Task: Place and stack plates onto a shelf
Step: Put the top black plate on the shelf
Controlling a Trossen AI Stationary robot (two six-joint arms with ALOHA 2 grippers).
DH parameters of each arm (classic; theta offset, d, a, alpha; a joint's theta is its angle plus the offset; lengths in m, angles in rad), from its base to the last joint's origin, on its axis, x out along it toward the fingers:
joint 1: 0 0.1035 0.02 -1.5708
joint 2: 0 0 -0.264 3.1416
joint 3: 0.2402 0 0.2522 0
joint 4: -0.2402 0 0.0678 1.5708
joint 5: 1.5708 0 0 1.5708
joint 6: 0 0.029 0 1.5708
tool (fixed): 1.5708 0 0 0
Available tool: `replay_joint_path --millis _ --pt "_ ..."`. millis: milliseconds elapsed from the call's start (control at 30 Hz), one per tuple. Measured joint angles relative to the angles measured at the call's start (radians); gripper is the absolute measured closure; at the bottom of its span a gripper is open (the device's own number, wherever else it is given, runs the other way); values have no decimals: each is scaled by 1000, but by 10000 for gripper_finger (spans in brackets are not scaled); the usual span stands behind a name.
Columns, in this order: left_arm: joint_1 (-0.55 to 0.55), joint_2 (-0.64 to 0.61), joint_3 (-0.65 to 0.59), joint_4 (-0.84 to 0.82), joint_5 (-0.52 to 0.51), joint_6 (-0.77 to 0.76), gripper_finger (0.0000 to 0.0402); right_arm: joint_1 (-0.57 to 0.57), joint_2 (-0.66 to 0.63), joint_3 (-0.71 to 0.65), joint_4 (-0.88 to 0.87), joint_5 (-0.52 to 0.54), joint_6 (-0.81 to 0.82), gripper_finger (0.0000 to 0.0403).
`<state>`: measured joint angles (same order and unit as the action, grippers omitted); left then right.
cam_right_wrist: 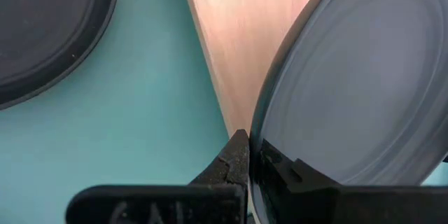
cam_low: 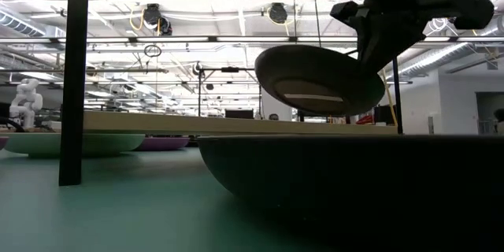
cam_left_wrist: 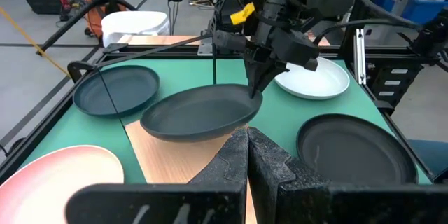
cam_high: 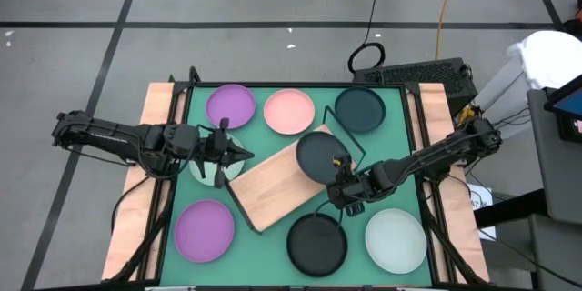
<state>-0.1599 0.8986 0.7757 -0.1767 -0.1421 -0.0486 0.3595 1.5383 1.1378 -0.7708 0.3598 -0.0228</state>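
Even overhead light falls on the green tabletop (cam_high: 273, 150) in the high view, with soft, short shadows under the arms. From table height, bright ceiling strip lights (cam_low: 236, 16) wash out the background, leaving the near round black plate (cam_low: 354, 181) and the raised dark teal plate (cam_low: 319, 79) as silhouettes (the near one blurred). In the right wrist view, the light wooden board (cam_right_wrist: 245, 35) looks soft and out of focus.

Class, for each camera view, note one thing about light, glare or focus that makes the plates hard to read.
Low view: bright ceiling lights leave the held plate a dark shape, and the near black plate is blurred. Right wrist view: the shelf looks soft. High view: even light, no glare.
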Motion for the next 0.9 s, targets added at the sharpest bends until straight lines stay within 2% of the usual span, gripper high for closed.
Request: replay_joint_path --millis 900 --pt "0 0 0 3 0 -1 398 -18 0 -39 38 3 -12 399"
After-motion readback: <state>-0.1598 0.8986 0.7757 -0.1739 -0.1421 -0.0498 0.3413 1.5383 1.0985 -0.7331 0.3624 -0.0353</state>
